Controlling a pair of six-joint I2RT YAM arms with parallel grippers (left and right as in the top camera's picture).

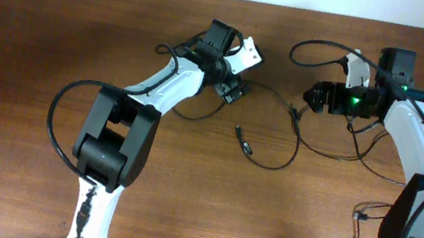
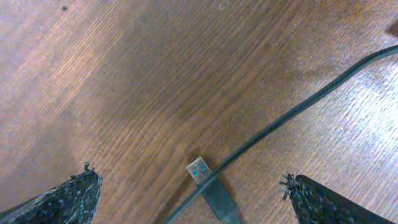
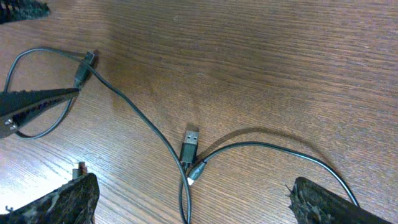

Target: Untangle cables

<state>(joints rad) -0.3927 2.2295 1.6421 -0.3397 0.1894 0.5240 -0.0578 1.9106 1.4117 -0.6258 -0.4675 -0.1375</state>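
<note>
Thin black cables (image 1: 279,98) run across the middle of the wooden table and loop down to a loose plug (image 1: 243,139). My left gripper (image 1: 232,90) hangs open over one end. In the left wrist view a USB plug (image 2: 200,169) lies between the fingers, with another cord (image 2: 298,107) crossing over it. My right gripper (image 1: 311,94) is open too, pointing left. Its wrist view shows a USB plug (image 3: 191,143) and a small white-tipped connector (image 3: 196,171) lying between its fingers (image 3: 68,199), crossed by a long cord (image 3: 140,118). Neither gripper holds anything.
More thin cords (image 1: 362,159) trail on the right by the right arm, with a small plug (image 1: 360,217) near its base. A thicker wire (image 1: 317,46) arcs above the right gripper. The left gripper's finger (image 3: 34,102) shows at the left of the right wrist view.
</note>
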